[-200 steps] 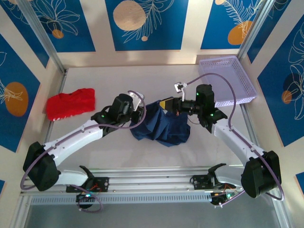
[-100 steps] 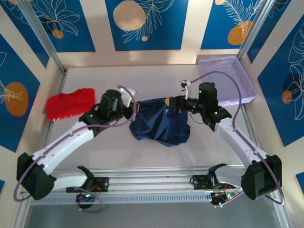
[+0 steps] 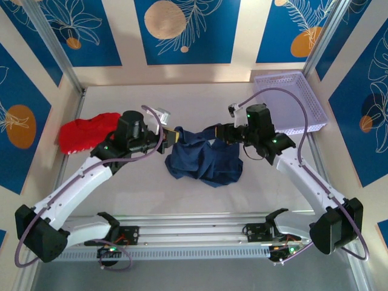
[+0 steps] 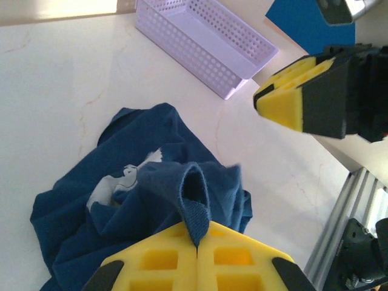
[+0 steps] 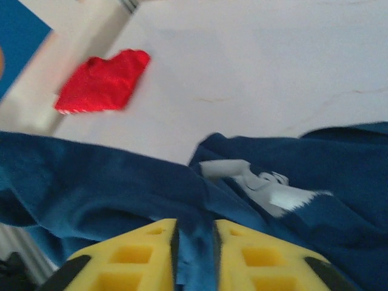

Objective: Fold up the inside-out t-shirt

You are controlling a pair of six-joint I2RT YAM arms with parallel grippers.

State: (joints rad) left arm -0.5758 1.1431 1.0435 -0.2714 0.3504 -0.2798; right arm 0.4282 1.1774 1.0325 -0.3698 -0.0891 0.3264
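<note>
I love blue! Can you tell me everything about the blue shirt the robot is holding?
The t-shirt is dark navy soft cloth, crumpled on the white table. A whitish print shows among its folds. The left gripper pinches an edge on one side and the right gripper is opening to let go of cloth on the other, with its top still raised between them while the rest sags in a heap.

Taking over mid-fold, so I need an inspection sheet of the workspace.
Surface: white table, faintly marbled.
Job's things: navy t-shirt bunched mid-table, one edge raised between the grippers.
Clutter: red garment at left; lilac basket at far right.
Grippers: left gripper shut on the t-shirt, right gripper opening to let it go.
Cables: purple cables loop above both wrists, apart from the cloth.
Surroundings: blue patterned walls; metal rail along the near edge.
</note>
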